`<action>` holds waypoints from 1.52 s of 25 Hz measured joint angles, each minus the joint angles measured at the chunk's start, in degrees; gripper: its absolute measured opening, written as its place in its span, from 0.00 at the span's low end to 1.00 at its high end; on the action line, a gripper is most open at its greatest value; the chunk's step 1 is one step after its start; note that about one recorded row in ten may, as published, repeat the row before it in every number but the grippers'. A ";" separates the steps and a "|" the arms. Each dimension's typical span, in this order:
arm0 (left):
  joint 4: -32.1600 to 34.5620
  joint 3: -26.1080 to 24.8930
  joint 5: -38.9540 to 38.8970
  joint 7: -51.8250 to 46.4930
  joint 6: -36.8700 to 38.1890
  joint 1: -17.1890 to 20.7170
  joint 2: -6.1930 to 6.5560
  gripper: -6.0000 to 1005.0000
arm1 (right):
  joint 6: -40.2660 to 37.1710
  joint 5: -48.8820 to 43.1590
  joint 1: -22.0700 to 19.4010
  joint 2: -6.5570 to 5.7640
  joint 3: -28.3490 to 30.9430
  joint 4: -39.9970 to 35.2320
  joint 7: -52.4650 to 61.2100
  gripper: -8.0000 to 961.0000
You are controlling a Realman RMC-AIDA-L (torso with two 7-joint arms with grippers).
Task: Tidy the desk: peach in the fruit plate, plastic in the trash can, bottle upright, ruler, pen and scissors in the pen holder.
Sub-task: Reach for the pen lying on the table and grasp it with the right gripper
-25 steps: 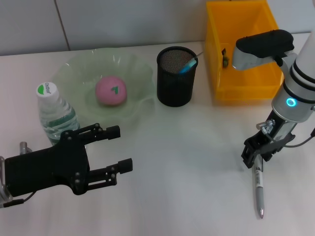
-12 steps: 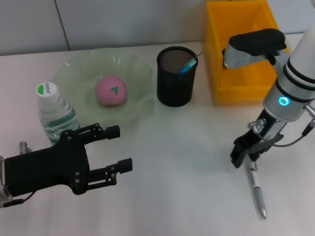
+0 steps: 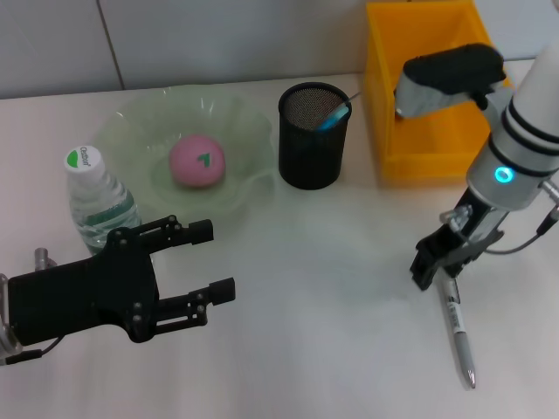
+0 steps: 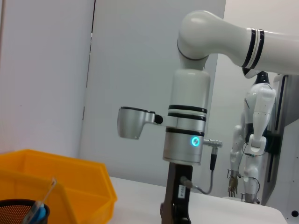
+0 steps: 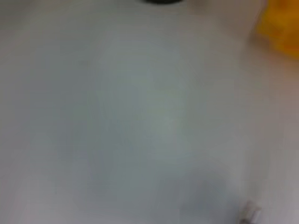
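Pen, slim grey-and-white plastic barrel [image 3: 458, 330], lies on the white table [image 3: 332, 288], its top end under my part-open right gripper [image 3: 434, 262]; it looks light, stiff and slippery, so I'd grip mid-barrel, while my left gripper [image 3: 205, 271] rests spread.

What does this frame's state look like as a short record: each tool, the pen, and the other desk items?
right tool: part open over the pen, which lies on the table, in front of the yellow bin
left tool: open, idle, in front of the bottle
peach: in the fruit plate
bottle: upright, beside the plate
pen holder: holds a blue item; pen not yet in
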 joint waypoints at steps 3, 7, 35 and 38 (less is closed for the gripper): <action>0.00 0.00 0.00 -0.01 0.00 -0.11 0.03 0.76 | -0.14 -2.64 -0.26 -0.05 0.02 -1.63 0.95 0.49; 0.00 0.00 0.00 -0.02 0.00 -0.13 0.03 0.76 | -0.32 -4.22 -0.10 0.00 -0.02 -0.82 1.21 0.49; 0.09 -0.73 -0.01 0.02 0.44 -0.23 0.03 0.76 | 1.86 -1.81 0.66 0.19 -0.16 4.53 0.91 0.47; 0.09 -0.79 -0.01 0.02 0.46 -0.27 0.03 0.76 | 1.93 -1.81 0.78 0.19 -0.18 4.57 0.91 0.47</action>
